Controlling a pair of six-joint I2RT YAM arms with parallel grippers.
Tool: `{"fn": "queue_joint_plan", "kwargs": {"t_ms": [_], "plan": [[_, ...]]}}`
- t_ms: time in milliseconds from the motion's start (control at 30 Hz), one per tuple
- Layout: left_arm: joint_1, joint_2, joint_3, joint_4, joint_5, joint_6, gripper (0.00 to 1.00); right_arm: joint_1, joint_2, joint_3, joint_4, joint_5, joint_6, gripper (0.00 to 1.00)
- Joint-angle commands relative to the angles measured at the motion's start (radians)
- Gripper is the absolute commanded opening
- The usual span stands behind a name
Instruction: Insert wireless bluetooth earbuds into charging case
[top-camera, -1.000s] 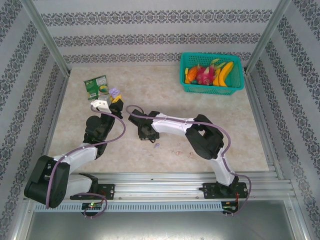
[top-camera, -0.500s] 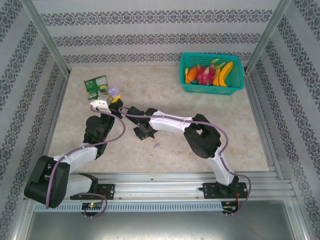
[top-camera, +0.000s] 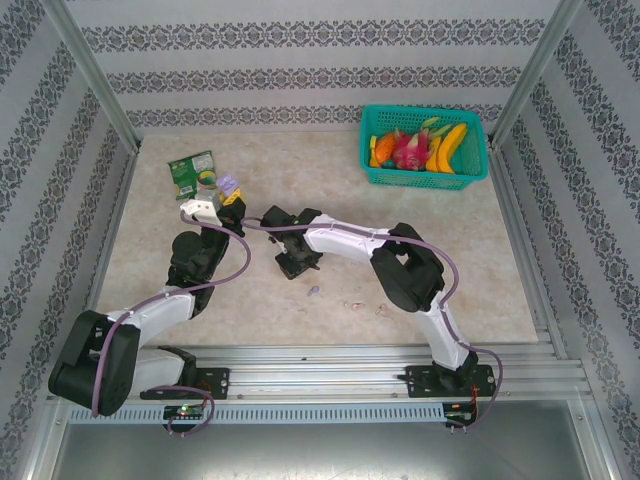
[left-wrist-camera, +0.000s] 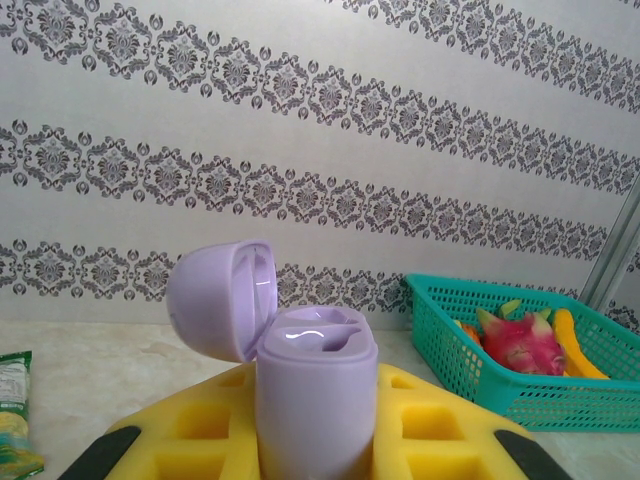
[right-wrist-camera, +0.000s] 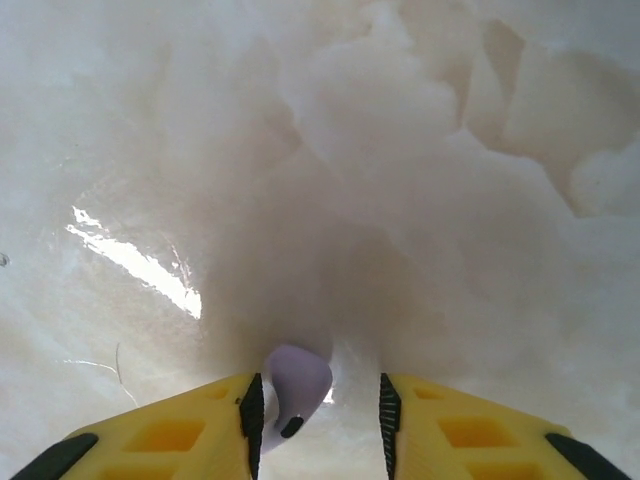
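Beige marbled surface (top-camera: 480, 250), damask-papered walls. I see one tiny pale lilac earbud (right-wrist-camera: 297, 385) between the yellow right fingers (right-wrist-camera: 170, 435), touching one pad only. These stand released, with a gap on its other side. The left fingers (left-wrist-camera: 190, 440) clench the upright lilac plastic charging case (left-wrist-camera: 315, 390), lid hinged open. A teal mesh basket (top-camera: 420, 178) of toy fruit sits at the far right.

The charging case (left-wrist-camera: 315, 400) was pale lilac, the earbud (right-wrist-camera: 295, 385) lilac with a black dot. The table (top-camera: 480, 260) was mottled beige. At its far right corner, a teal basket (top-camera: 420, 179) held yellow, pink and orange fruit (top-camera: 410, 150). The walls (top-camera: 300, 60) were white with grey damask bands.
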Motion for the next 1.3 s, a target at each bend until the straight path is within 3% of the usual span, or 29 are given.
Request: {"fn": "queue_joint_plan", "kwargs": {"t_ms": [0, 167, 433, 1267], "plan": [[0.012, 0.013, 0.017, 0.059, 0.007, -0.03, 0.0, -0.002, -0.012, 0.003, -0.004, -0.034, 0.069, 0.45], [0.012, 0.02, 0.017, 0.067, 0.008, -0.032, 0.0, -0.004, -0.073, -0.059, 0.071, -0.053, 0.244, 0.52], [0.011, 0.02, 0.017, 0.066, 0.003, -0.025, 0.0, -0.002, -0.108, -0.114, 0.118, -0.01, 0.517, 0.51], [0.012, 0.036, 0.017, 0.08, 0.0, -0.027, 0.0, 0.008, 0.034, -0.005, 0.05, 0.01, 0.532, 0.42]]}}
